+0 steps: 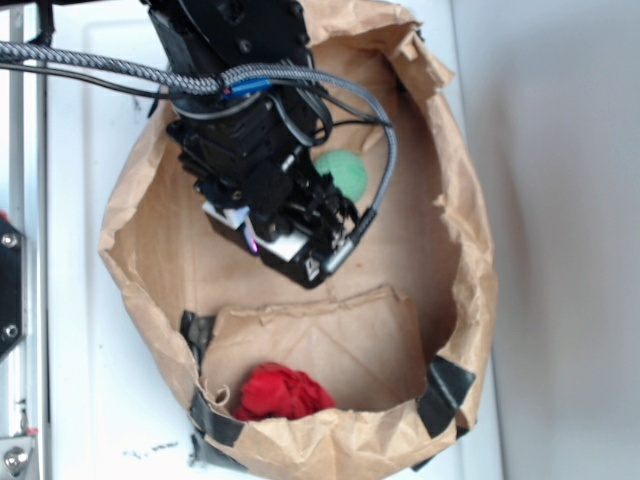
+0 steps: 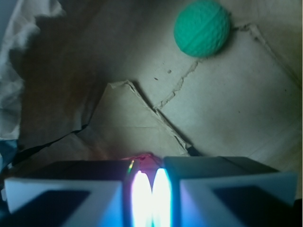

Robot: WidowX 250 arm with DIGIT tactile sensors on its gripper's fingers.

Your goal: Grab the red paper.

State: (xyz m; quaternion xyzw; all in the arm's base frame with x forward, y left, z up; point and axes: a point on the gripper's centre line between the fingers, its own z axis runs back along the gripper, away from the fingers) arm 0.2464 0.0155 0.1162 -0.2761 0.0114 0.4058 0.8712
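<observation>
Two fingers (image 2: 61, 198) fill the bottom of the wrist view, pressed almost together with only a bright glowing slit between them — closed, and nothing caught in there as far as the glare lets me see. Gripper (image 1: 318, 248) hangs low inside the brown paper bag (image 1: 470, 230), over its creased floor and up near the green ball (image 2: 202, 28), which sits just beyond the fingers and apart from them. Now look away from the arm, to the near end of the bag: the red paper (image 1: 283, 392) lies tucked against the bag's wall, just beside a folded-in flap of brown paper (image 1: 320, 345) and close to the dark tape (image 1: 215, 420) at the rim. Well apart from the fingers, then, and not yet touched. That wad looks featherlight and soft, all ruffles — it should crush and give under a squeeze rather than slip, so no worry about breaking it, though a thin outer frill could tear or pull free. My call: open up wide, come straight down on the fat middle of the wad and pinch deep, clear of the bag wall and flap. Bag itself sits on a white counter (image 1: 90, 330).
</observation>
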